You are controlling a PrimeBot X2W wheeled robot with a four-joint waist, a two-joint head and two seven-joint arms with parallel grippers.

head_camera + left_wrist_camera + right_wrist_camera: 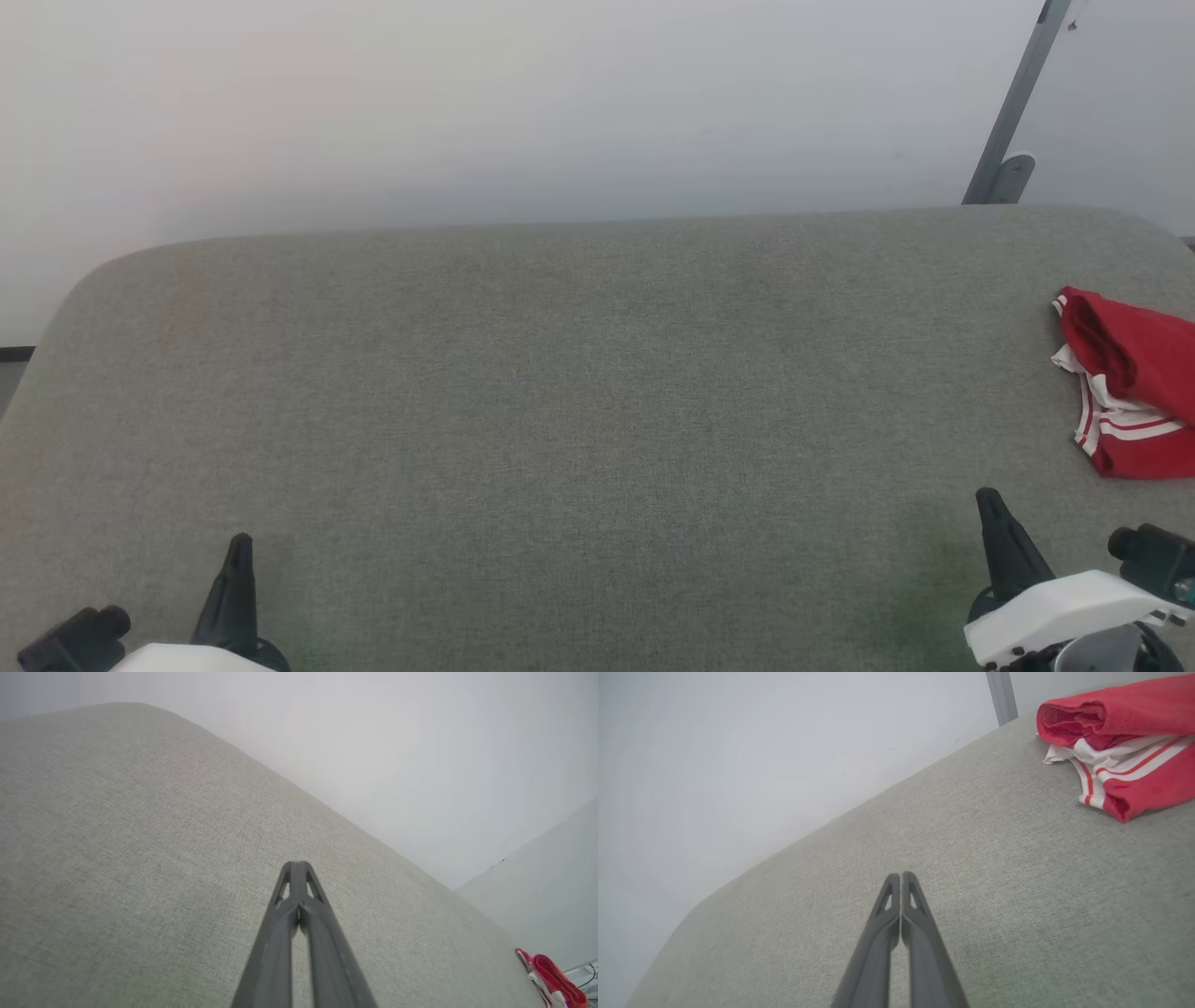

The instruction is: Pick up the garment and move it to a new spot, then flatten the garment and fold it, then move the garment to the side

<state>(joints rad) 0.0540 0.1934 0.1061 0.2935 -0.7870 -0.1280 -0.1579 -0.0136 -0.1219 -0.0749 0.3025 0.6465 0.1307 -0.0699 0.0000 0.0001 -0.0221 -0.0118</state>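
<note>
The garment is a red jersey with white, red-striped trim, lying folded at the far right edge of the grey table. It also lies at the top right of the right wrist view and at the bottom right corner of the left wrist view. My right gripper is shut and empty near the table's front right, short of the garment. My left gripper is shut and empty at the front left. Both wrist views show the fingertips pressed together, left gripper and right gripper.
The grey fabric-covered table has rounded far corners and a pale wall behind it. A grey metal strut slants up at the back right.
</note>
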